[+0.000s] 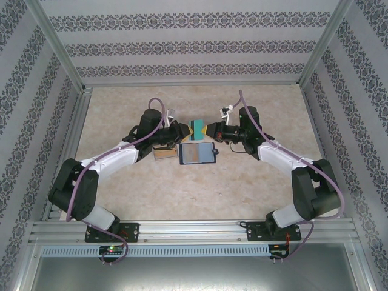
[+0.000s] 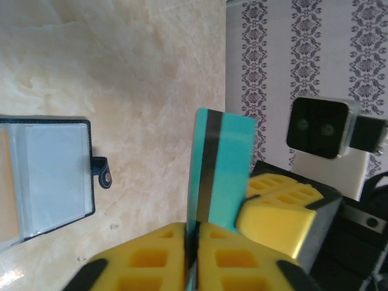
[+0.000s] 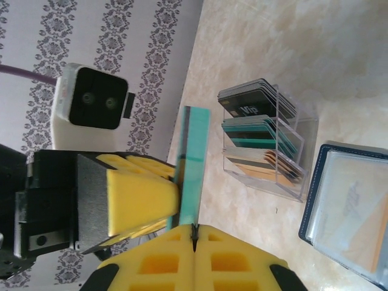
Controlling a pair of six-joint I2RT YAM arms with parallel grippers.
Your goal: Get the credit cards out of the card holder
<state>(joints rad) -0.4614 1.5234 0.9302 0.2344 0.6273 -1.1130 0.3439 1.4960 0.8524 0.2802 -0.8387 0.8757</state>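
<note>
Bright, even light, soft faint shadows; nearest foreground slightly blurred.

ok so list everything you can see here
teal plastic card with a dark stripe: one, teal, held between both grippers
dark navy folding card holder: one, navy, open flat on the table
clear plastic card rack: one, transparent, on the table beside the holder
racked cards: several, dark, teal and tan, standing in the rack
beige marbled table: one, beige, underneath
left gripper: one, yellow pads, shut on the teal card
right gripper: one, yellow pads, shut on the same card
</note>
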